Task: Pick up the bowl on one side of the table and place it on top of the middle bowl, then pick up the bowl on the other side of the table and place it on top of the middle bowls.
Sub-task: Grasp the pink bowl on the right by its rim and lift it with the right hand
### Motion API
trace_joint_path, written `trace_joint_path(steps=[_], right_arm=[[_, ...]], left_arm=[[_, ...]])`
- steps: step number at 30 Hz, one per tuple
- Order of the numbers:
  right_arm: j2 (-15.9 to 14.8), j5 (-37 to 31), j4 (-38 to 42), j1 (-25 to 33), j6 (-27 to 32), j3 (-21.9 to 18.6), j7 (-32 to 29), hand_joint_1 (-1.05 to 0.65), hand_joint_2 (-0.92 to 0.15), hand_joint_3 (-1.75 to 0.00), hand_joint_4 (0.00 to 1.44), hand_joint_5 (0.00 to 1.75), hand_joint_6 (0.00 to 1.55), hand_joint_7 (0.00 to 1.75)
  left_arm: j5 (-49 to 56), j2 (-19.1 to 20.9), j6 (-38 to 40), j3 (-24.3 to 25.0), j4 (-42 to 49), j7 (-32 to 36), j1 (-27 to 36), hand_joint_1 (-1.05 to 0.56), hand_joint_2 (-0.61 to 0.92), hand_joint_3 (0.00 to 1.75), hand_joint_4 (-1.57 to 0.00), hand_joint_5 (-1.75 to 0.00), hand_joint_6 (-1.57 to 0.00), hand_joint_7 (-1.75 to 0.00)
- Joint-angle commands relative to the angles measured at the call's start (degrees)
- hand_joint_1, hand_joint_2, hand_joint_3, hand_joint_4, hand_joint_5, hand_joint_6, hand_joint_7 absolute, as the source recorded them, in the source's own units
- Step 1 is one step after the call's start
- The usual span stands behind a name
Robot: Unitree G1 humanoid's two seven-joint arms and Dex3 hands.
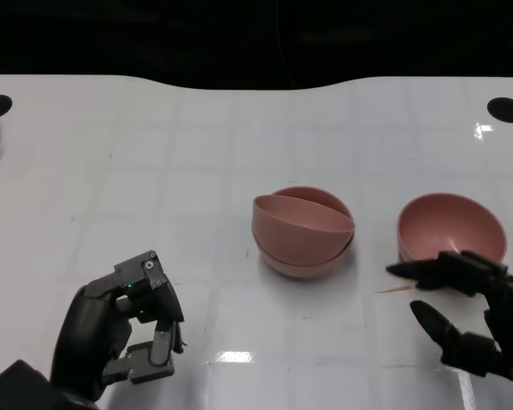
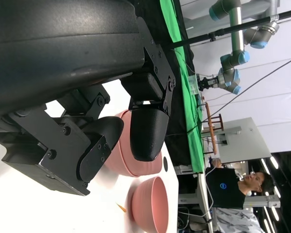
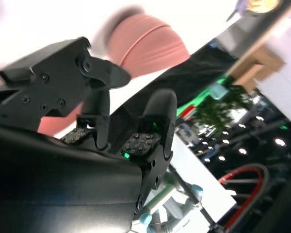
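Two pink bowls already sit nested at the middle of the white desk [image 1: 154,154]: the stacked pair [image 1: 303,231], the upper one tilted in the lower. One bowl is left, the right-side pink bowl [image 1: 451,226], standing upright just beside the stack and apart from it. So the first stacking looks done and the second pick is yet to be made.

By the head view, the right hand [image 1: 462,316] lies at the near rim of that bowl, fingers spread and holding nothing; one fingertip reaches the rim's edge, though whether it touches I cannot tell. The left hand [image 1: 124,329] hovers well apart above the desk, fingers curled in around nothing.

Such a bowl looks light, rigid and smooth-walled, probably plastic, so it may skid on the glossy desk if pushed. The rim is likely the best hold: thumb inside, fingers outside the wall, pinched firmly. A small orange sliver [image 1: 395,290] lies on the desk by the right hand.
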Motion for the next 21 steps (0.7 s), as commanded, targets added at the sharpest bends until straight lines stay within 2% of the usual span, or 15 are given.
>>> trace_joint_path(steps=[1,4,9,15,21], right_arm=[[-1.3,-3.5,-7.4,1.4,9.2,-0.9,2.9,-0.35,-0.87,-0.07,0.29,0.72,0.43,0.2],[-2.1,-8.6,-11.9,1.0,16.3,-0.5,4.4,-0.37,-0.82,-0.01,0.24,0.7,0.4,0.17],[-4.2,-15.5,-14.3,-0.3,23.6,1.7,6.8,-0.43,-0.79,0.0,0.2,0.66,0.35,0.12],[-6.9,-26.2,-10.0,-5.7,31.8,6.7,7.4,-0.51,-0.77,0.0,0.24,0.58,0.38,0.09],[-6.9,-28.6,-3.0,-10.6,36.6,10.5,6.0,-0.49,-0.77,0.0,0.32,0.49,0.44,0.07]], left_arm=[[-0.1,-0.1,0.2,1.2,-0.7,-1.2,0.2,0.0,0.4,1.46,-0.97,-1.75,-0.79,-1.71],[0.3,-0.5,0.1,1.6,-0.8,-1.6,0.3,0.0,0.4,1.46,-0.97,-1.75,-0.78,-1.71],[1.2,-0.8,1.1,2.1,-1.8,-1.9,0.7,-0.02,0.4,1.46,-0.96,-1.75,-0.78,-1.7],[2.0,-0.8,0.6,2.5,-1.5,-2.1,0.6,-0.03,0.39,1.47,-0.95,-1.75,-0.77,-1.7],[2.2,-1.0,0.5,2.7,-1.6,-2.3,0.5,-0.03,0.38,1.49,-0.94,-1.75,-0.77,-1.69]])
